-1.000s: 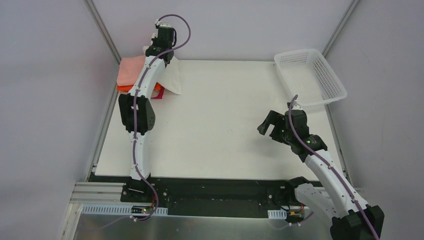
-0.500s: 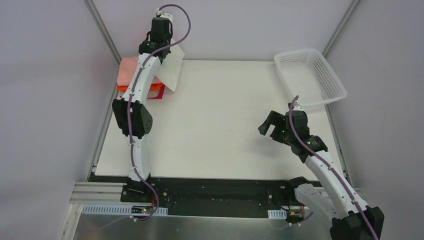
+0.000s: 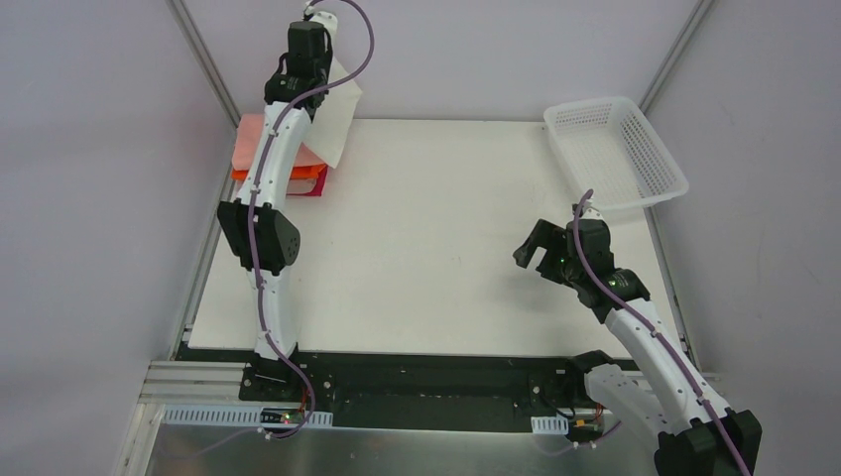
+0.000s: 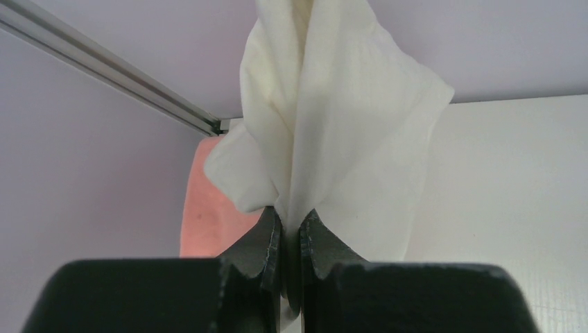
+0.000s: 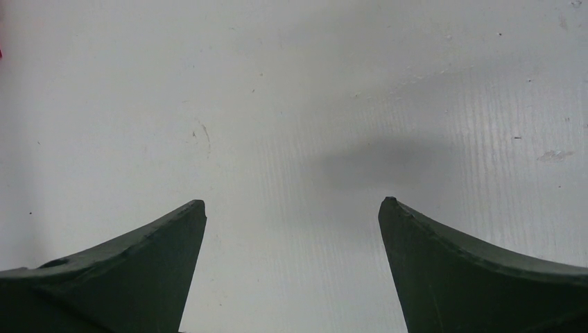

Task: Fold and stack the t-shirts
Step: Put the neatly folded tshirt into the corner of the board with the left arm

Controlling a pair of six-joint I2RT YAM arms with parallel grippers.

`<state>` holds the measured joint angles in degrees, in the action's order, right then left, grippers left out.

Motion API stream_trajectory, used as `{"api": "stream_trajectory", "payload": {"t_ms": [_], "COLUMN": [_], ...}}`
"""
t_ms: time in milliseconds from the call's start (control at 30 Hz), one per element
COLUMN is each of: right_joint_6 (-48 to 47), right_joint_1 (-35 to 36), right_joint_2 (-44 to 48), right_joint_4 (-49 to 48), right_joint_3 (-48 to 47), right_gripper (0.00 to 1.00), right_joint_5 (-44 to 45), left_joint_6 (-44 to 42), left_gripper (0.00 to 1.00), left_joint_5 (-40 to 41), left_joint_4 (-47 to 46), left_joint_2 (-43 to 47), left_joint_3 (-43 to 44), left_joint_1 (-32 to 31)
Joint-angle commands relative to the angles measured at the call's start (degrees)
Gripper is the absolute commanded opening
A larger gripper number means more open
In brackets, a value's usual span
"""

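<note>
Left wrist: left claw clenched on cream-white shirt; right claw spread wide.

We see a cream-white shirt, salmon-pink shirt, orange shirt, crimson shirt, and a white lattice basket upper right.

1. T-shirts, four distinguishable: one cream-white t-shirt, one salmon-pink t-shirt, one orange t-shirt, one crimson-red t-shirt.
2. Basket, white lattice: one.
3. Grippers, two: left gripper, right gripper.
4. Table: one.
</note>
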<state>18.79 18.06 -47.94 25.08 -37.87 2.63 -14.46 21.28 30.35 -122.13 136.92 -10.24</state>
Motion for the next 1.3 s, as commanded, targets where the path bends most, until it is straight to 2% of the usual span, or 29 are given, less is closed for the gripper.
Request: {"api": "stream_trajectory", "payload": {"t_ms": [0, 133, 333, 467, 933, 1067, 1200, 1267], "right_joint_6": [-0.64, -0.44, -0.20, -0.07, 0.52, 0.72, 0.81, 0.74], "right_joint_1": [-0.43, -0.42, -0.54, -0.50, -0.50, -0.49, -0.50, -0.54], "right_joint_2": [0.31, -0.02, -1.32, -2.27, -4.97, -5.59, -5.67, -5.58], "right_joint_4": [-1.53, -1.36, -1.37, -1.27, -1.09, -1.17, -1.00, -0.79], "right_joint_3": [-0.27, -0.36, -0.90, -1.85, -3.22, -3.45, -3.53, -3.65], "right_gripper": [1.00, 0.99, 1.00, 1.00, 1.00, 1.00, 0.99, 0.99], "right_joint_5": [1.66, 1.94, 2.75, 2.73, 3.17, 3.22, 3.01, 3.09], "left_joint_6": [-2.08, -1.78, -4.33, -2.21, -1.24, 0.05, 1.55, 1.81], "left_gripper": [0.00, 0.00, 0.00, 0.00, 0.02, 0.02, 0.16, 0.30], "left_joint_5": [-0.13, -3.91, -5.42, -7.53, -2.88, 1.18, 4.34, 5.88], "left_joint_4": [-2.75, -1.85, -1.78, -1.85, -5.15, -7.09, -7.66, -7.96], "left_joint_2": [1.70, 0.45, -4.36, -6.81, -14.54, -15.40, -15.54, -15.34], "left_joint_3": [3.26, 1.97, 3.58, 4.16, 7.77, 8.66, 8.59, 8.20], "left_joint_1": [3.51, 7.06, 11.33, 13.88, 19.27, 19.25, 19.38, 19.38]}}
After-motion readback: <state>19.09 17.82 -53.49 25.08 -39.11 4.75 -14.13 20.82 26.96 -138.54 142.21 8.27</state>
